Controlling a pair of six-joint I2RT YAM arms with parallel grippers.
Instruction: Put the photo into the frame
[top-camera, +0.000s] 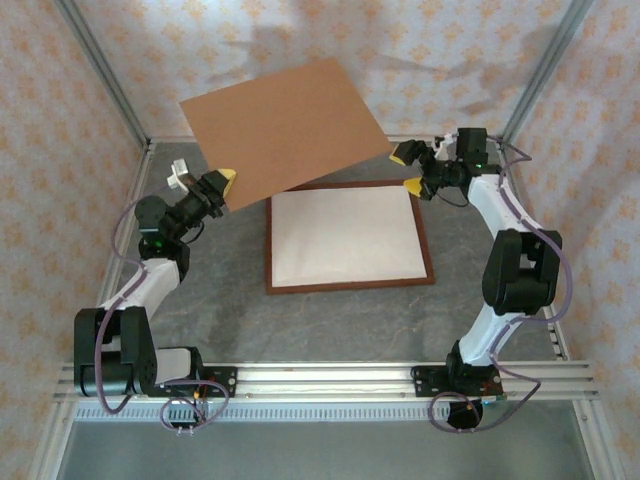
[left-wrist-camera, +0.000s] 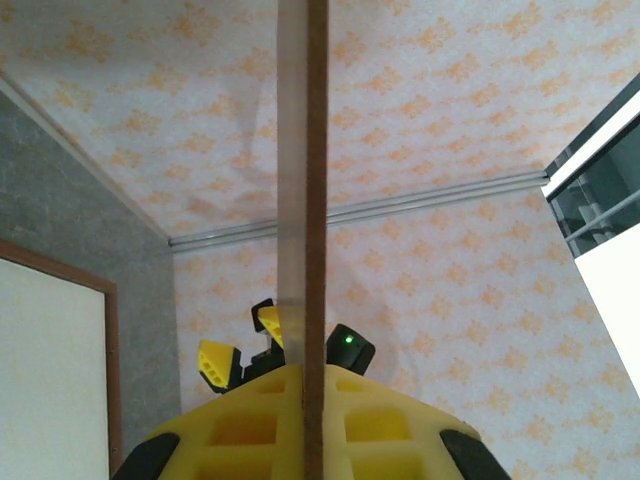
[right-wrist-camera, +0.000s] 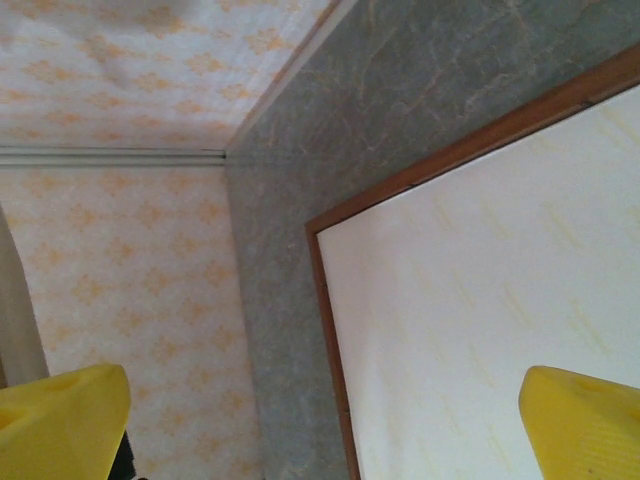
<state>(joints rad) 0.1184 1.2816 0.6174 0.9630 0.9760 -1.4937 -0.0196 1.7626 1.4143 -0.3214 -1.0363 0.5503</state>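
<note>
The frame (top-camera: 350, 286), thin reddish-brown moulding, lies flat on the table's middle with a whitish surface (top-camera: 345, 238) inside it. The photo is out of view. A plain brown backing board (top-camera: 285, 130) hangs tilted in the air above the frame's far-left part. My left gripper (top-camera: 225, 180) is shut on its near-left edge. In the left wrist view the board (left-wrist-camera: 317, 200) runs edge-on between the yellow fingers (left-wrist-camera: 240, 430). My right gripper (top-camera: 408, 169) stands open just off the board's right corner, touching nothing. Its wrist view looks down on the frame's corner (right-wrist-camera: 330, 330).
Patterned cloth walls (top-camera: 440, 50) and metal posts close in the grey table (top-camera: 330, 330) at the back and sides. A rail (top-camera: 330, 380) with both arm bases runs along the near edge. The right gripper's yellow fingers (left-wrist-camera: 215, 362) appear beyond the board.
</note>
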